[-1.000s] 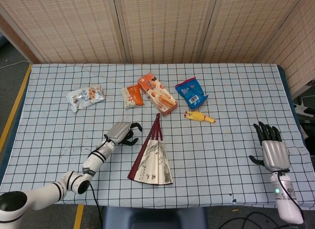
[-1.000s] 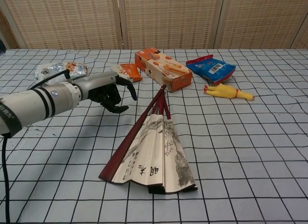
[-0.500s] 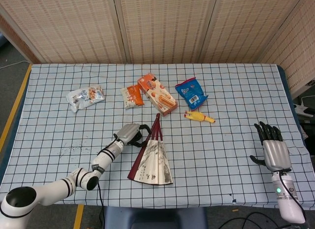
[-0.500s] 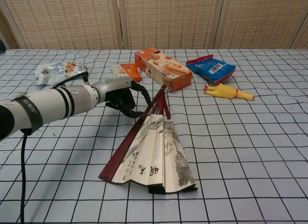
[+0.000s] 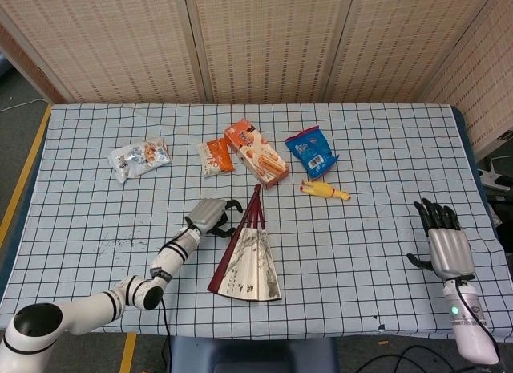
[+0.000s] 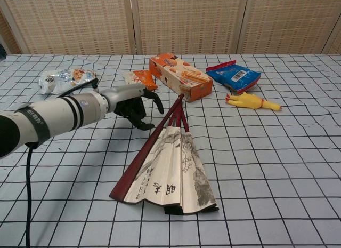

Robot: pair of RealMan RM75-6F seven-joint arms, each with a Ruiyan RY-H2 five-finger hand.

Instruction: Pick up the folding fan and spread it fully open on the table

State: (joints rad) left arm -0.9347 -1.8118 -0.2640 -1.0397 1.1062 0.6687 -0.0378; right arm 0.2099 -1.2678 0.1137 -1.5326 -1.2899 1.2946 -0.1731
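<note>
**Me:** On the checked table point(image 5: 377, 148), seen from the head view, the folding fan point(image 5: 248, 261) lies near the front edge, partly spread, its pivot end pointing far toward the orange snack box point(image 5: 256, 152). My left hand point(image 5: 210, 216) sits just left of the fan's dark outer rib, fingers curled over nothing.

**Partner:** Has it moved lately?

**Me:** A second ago it was further left, well apart from the rib. It swept right to the rib's side, and in the last half second it has eased back a touch. The fan itself hasn't shifted.

**Partner:** And your other hand?

**Me:** My right hand point(image 5: 446, 243) is held above the near right of the table, fingers spread, holding nothing, unchanged throughout.

**Partner:** What does the chest view add?

**Me:** There the left hand point(image 6: 136, 106) shows its dark fingers bent downward just left of the fan point(image 6: 170, 173), close to the rib but, as far as I can tell, not gripping it. The yellow rubber chicken point(image 6: 250, 102) and blue packet point(image 6: 234, 76) lie far right, out of the way.

**Partner:** So where does that leave the task?

**Me:** I judge the approach is nearly done but the grasp isn't. The fan is only partway open, so I need a hold on that rib before I can lift it and spread it fully.
</note>
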